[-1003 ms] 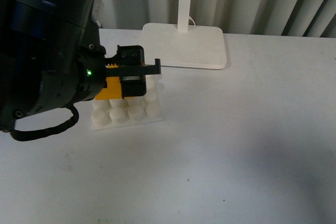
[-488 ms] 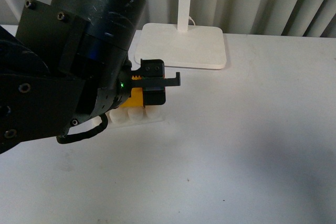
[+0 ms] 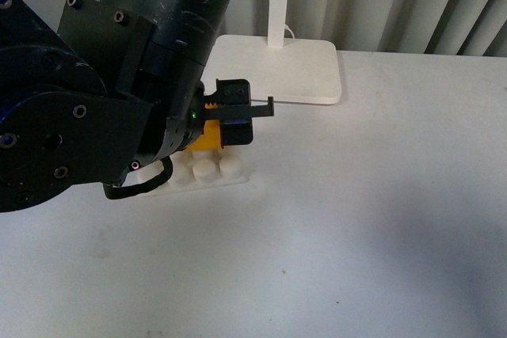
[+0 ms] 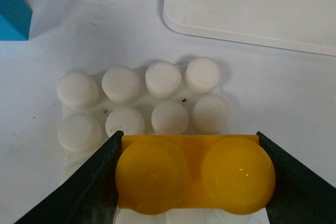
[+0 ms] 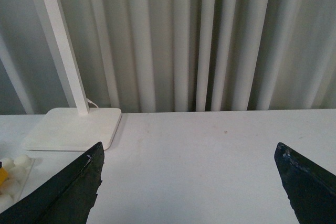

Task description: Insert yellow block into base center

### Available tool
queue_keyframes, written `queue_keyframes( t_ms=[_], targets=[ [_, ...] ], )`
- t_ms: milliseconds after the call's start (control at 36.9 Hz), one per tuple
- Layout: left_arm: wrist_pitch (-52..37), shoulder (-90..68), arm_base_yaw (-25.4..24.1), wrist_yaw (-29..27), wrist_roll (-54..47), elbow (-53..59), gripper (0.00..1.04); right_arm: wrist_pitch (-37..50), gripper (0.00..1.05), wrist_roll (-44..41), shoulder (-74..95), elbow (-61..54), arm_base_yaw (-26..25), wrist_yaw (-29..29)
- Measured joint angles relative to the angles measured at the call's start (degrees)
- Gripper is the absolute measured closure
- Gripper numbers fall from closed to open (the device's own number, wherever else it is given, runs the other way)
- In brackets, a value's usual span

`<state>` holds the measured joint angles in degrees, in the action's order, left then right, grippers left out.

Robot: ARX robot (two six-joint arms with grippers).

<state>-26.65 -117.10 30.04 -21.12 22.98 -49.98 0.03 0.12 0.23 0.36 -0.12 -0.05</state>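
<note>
The left arm [image 3: 95, 108] is a bulky black shell, glossy and scuffed, built from a round drum and flat plates fixed with small silver screws [image 3: 79, 110]. A green light [image 3: 193, 115] glows near its wrist, and a black cable [image 3: 150, 185] loops beneath. The left hand [image 3: 230, 128] is matt black and blocky. The right hand [image 5: 189, 182] shows two dark wedge-shaped fingers [image 5: 68, 192].

Lab-like test bench: plain white table [image 3: 380, 235], grey pleated curtain [image 5: 210, 40], white lamp stand [image 3: 277, 65].
</note>
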Motion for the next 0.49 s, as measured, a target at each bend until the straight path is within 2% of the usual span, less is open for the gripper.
queue_keyframes(
  t_ms=[488],
  targets=[
    [0.2, -0.7, -0.3, -1.5, -0.2, 0.2, 0.39, 0.0, 0.09, 0.0, 0.0, 0.0, 0.0, 0.0]
  ],
)
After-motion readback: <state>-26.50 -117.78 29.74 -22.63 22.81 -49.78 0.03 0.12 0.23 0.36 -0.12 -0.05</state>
